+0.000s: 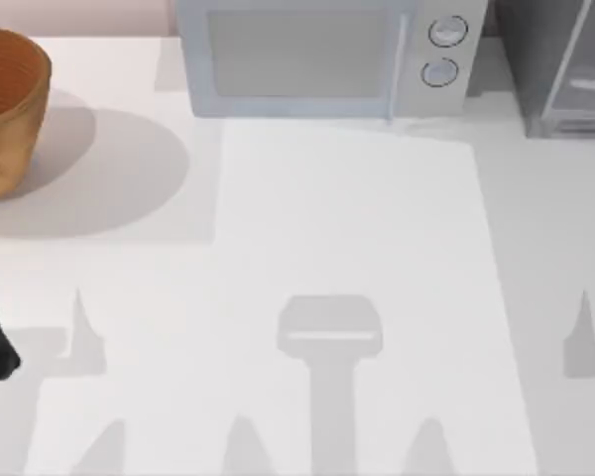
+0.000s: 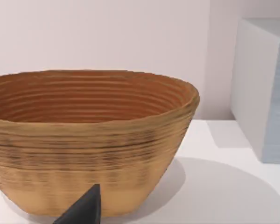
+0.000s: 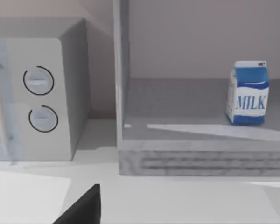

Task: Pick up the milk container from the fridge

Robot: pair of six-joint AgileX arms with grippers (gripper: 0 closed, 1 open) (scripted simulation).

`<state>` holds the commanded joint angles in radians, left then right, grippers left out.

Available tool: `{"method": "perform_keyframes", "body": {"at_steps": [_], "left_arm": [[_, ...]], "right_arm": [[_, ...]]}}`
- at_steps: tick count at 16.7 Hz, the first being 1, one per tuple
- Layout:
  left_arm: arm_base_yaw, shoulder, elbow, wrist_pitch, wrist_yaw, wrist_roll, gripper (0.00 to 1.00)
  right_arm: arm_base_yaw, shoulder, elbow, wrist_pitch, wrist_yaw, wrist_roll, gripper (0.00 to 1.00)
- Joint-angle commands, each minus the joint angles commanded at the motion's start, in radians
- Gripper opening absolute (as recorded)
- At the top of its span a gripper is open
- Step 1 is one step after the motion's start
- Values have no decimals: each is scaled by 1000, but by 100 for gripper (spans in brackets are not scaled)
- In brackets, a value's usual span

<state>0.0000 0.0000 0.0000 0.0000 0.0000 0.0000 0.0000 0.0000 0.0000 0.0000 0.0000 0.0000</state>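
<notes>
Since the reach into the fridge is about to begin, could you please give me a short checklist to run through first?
1. Milk carton upright on the fridge shelf: ok.
2. Fridge front open, carton unobstructed in the right wrist view: ok.
3. Nothing standing beside the carton on the shelf: ok.
4. Microwave stands apart from the fridge, door shut: ok.
5. Right gripper not yet inside the fridge; finger state: cannot tell.
6. Left gripper idle by the woven basket at the table's left, away from the fridge: ok.
</notes>
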Motion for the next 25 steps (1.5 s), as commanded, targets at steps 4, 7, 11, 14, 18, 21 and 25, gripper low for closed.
{"method": "perform_keyframes", "body": {"at_steps": [4, 7, 11, 14, 18, 21, 25], "left_arm": [[0, 0, 0, 0, 0, 0, 100], [0, 0, 0, 0, 0, 0, 100], [0, 0, 0, 0, 0, 0, 100], [0, 0, 0, 0, 0, 0, 100], [0, 0, 0, 0, 0, 0, 100], [0, 0, 0, 0, 0, 0, 100], [0, 0, 0, 0, 0, 0, 100]], "right_arm": [[-12, 31, 5, 31, -11, 0, 100], [-60, 156, 25, 158, -53, -1, 100], [-158, 469, 61, 453, -140, 0, 100], [-242, 777, 85, 716, -220, 4, 100], [-352, 1179, 115, 1052, -330, 10, 100], [-424, 1426, 137, 1268, -403, 14, 100], [-498, 1678, 167, 1504, -478, 17, 100]]}}
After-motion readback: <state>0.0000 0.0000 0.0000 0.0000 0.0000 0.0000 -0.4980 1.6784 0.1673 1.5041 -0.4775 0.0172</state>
